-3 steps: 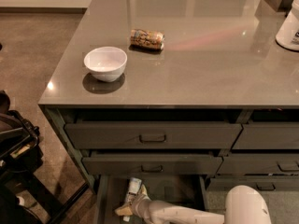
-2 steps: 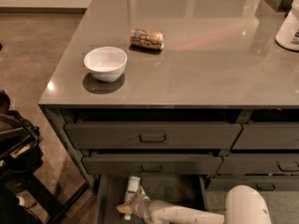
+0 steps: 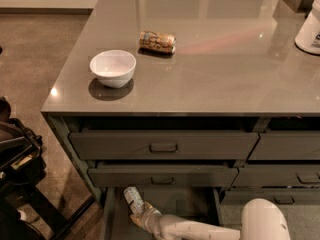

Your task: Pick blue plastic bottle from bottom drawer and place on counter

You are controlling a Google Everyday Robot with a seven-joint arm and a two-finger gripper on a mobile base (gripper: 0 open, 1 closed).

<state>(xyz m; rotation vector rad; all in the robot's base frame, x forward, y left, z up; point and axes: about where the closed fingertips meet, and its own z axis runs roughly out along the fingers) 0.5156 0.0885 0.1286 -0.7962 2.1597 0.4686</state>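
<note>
- Camera view: the gripper (image 3: 139, 217) is at the lower middle of the frame, inside the open bottom drawer (image 3: 195, 204), on the end of the white arm (image 3: 195, 230) that reaches in from the lower right.
- Since a second ago the blue plastic bottle (image 3: 133, 199) has shifted slightly left and now lies tilted, with its cap towards the upper left. The claw has hardly moved.
- I judge that the claw has met the bottle's near end and a grasp is being set up. Nothing is lifted yet.
- The claw touches or overlaps the bottle's lower end. It stands partly open, and I cannot tell whether it holds the bottle.
- The counter (image 3: 225, 69) fills the upper frame and carries a white bowl (image 3: 113, 67) and a brown can (image 3: 157, 41).
</note>
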